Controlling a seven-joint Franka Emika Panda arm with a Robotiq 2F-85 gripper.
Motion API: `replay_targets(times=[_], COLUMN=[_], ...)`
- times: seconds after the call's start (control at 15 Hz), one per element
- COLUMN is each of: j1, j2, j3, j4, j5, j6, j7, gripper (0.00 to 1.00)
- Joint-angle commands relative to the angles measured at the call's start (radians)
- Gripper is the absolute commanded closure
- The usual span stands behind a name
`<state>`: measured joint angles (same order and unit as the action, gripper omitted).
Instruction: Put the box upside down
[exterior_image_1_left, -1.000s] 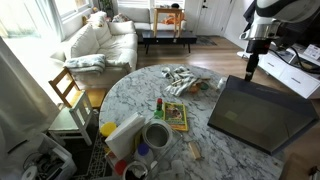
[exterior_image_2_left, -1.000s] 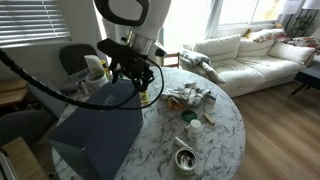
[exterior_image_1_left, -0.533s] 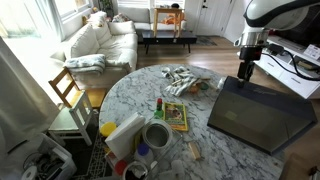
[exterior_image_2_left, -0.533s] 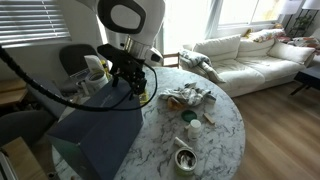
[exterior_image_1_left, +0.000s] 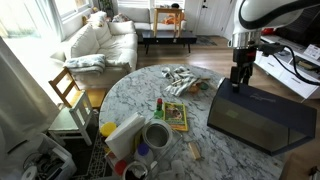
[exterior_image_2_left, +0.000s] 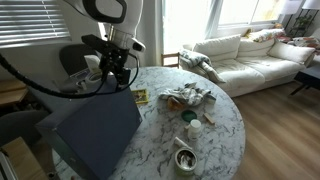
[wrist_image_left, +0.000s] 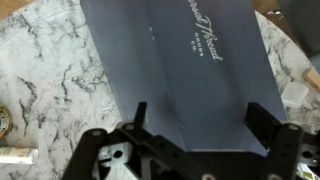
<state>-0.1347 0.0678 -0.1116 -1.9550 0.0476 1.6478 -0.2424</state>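
The box (exterior_image_1_left: 262, 118) is a very large, shallow dark grey rectangle lying on the right part of the round marble table (exterior_image_1_left: 140, 95) and reaching past its edge. It also shows in an exterior view (exterior_image_2_left: 95, 135), and it fills the top of the wrist view (wrist_image_left: 195, 55), with pale lettering on its surface. My gripper (exterior_image_1_left: 238, 80) hangs just above the box's far short edge, as an exterior view (exterior_image_2_left: 118, 78) also shows. In the wrist view the gripper (wrist_image_left: 197, 125) is open. Its two black fingers are wide apart over the box surface and hold nothing.
A small orange-and-green packet (exterior_image_1_left: 176, 115), a white carton with a yellow end (exterior_image_1_left: 122, 135), a round bowl (exterior_image_1_left: 156, 135) and a crumpled cloth (exterior_image_1_left: 185, 80) lie on the table beside the box. A wooden chair (exterior_image_1_left: 70, 95) stands at the table's edge.
My gripper has moved sideways, from beside the box's corner to over its far edge. The box has tilted and shifted.
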Motion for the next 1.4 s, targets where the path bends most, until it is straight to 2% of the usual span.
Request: replay_targets(times=[0.0,0.2,0.6,1.07,1.33], j1=[0.037,0.063,0.095,0.097,0.088], j2=[-0.065,-0.097,-0.145,-0.151,-0.141], j3=[0.028,0.051,0.081,0.083,0.072], j4=[-0.080,-0.103,-0.140,-0.210,-0.205], j5=[-0.016,-0.019,-0.027,-0.057,-0.023], j6=[-0.041,-0.099,-0.233,-0.213,-0.191], j7=[0.086,0.129,0.118,0.140,0.157], gripper=[0.00,0.00,0.00,0.00,0.00])
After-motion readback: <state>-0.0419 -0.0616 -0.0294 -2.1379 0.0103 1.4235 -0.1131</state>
